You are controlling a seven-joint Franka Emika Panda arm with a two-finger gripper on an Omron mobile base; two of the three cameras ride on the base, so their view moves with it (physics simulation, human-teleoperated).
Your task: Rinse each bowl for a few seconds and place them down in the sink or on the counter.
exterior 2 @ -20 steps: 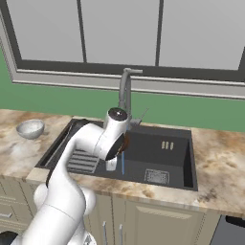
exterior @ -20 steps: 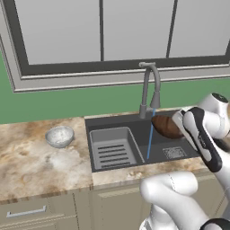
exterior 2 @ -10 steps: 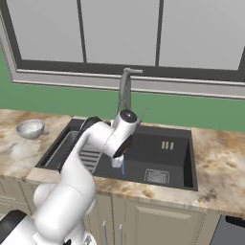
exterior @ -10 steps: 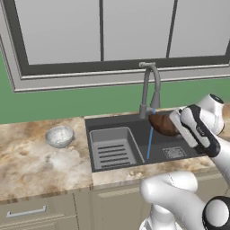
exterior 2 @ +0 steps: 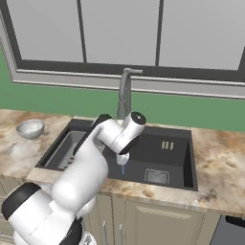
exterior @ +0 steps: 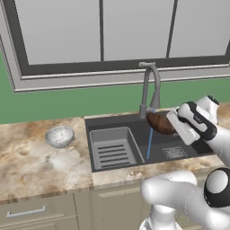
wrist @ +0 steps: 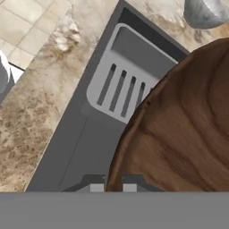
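My gripper [exterior: 170, 124] is shut on the rim of the dark reddish-brown bowl [exterior: 159, 122], holding it above the sink [exterior: 112, 118] just below the faucet [exterior: 150, 85]. A thin stream of water runs past the bowl's left edge into the basin. In the hand view this bowl [wrist: 188, 120] looms large, its rim between my fingertips [wrist: 96, 186]. The speckled grey-white bowl [exterior: 59, 135] stands upright on the counter [exterior: 27, 166] left of the sink, and it appears again as the speckled bowl [exterior 2: 30, 128] and the speckled bowl [wrist: 203, 12].
A grey slotted insert tray [exterior: 112, 148] fills the left half of the basin. A drain grate [exterior 2: 156, 176] lies on the floor of the right half. The window wall rises behind the faucet [exterior 2: 125, 93]. Marbled counter [exterior 2: 220, 162] stretches right of the sink.
The hand has carried the brown bowl slightly left, closer to the running water. The grip has held and the speckled bowl has stayed put.
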